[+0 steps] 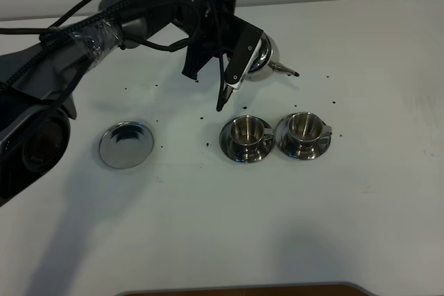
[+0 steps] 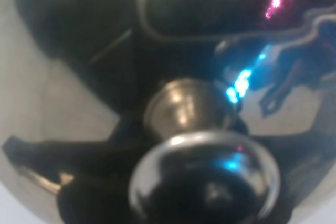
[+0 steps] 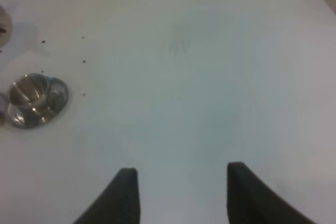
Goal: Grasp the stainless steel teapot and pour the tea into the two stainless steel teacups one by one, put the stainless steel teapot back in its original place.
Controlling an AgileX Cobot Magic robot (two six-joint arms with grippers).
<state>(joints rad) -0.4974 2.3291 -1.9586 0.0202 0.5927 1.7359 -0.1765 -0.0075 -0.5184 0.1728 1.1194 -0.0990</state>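
Observation:
The stainless steel teapot hangs off the table behind the two stainless steel teacups, its thin spout pointing right. My left gripper is shut on its handle side. The left wrist view is filled by the teapot, with its lid and knob very close; no fingers show there. The left teacup and the right teacup each stand on a small saucer. The original place, a flat round saucer, lies bare at the left. My right gripper is open over bare table, with one teacup far from it. The tea is hidden.
Dark specks are scattered on the white table around the cups and the flat saucer. The left arm with its cables stretches from the left edge across the back. A brown edge shows at the table's front.

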